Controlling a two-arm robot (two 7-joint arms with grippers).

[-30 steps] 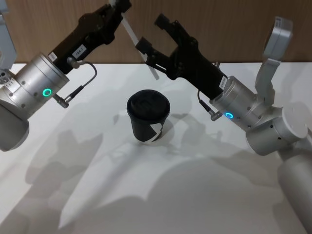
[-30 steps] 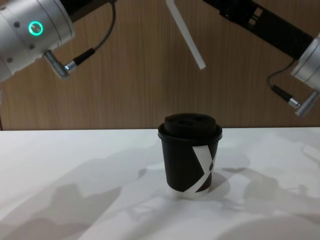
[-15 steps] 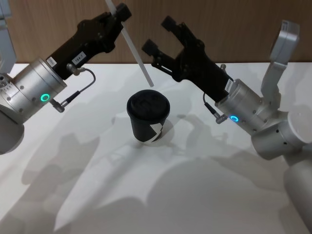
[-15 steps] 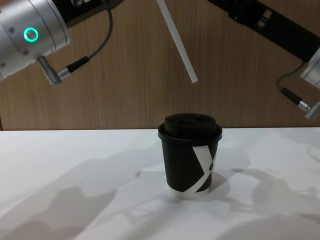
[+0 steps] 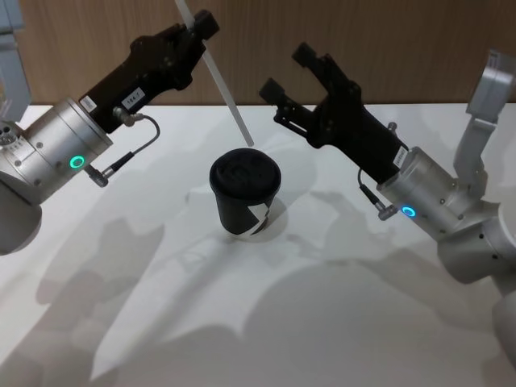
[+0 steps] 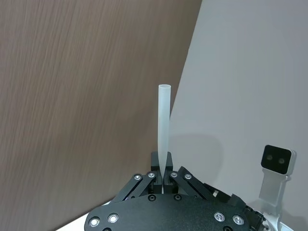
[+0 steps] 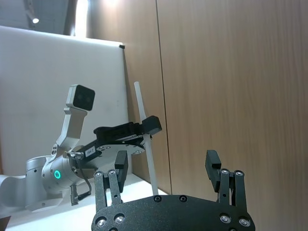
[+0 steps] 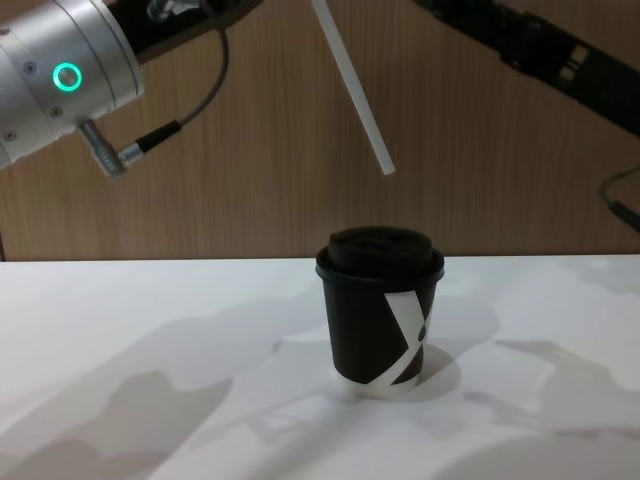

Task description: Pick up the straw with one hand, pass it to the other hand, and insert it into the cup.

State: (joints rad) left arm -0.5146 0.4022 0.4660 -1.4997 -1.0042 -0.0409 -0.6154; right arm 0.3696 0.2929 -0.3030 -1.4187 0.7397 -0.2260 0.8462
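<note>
Left gripper: my left gripper (image 5: 197, 24) is raised at the far left, its fingers clamped on the straw (image 5: 219, 85) near the straw's middle.
Straw: white and straight. It slants down and to the right from the clamp, and a long piece pokes out above the fingers.
Straw tip: the lower end hangs in the air above the lid of the cup (image 5: 245, 193), with a clear gap and no contact.
Right gripper: my right gripper (image 5: 286, 71) is raised at the far right, jaws spread wide and holding nothing. It sits to the right of the straw, apart from it.
Cup: black, lid on, upright on the white table (image 5: 242, 330). It stands mid-scene, below and between both grippers.
</note>
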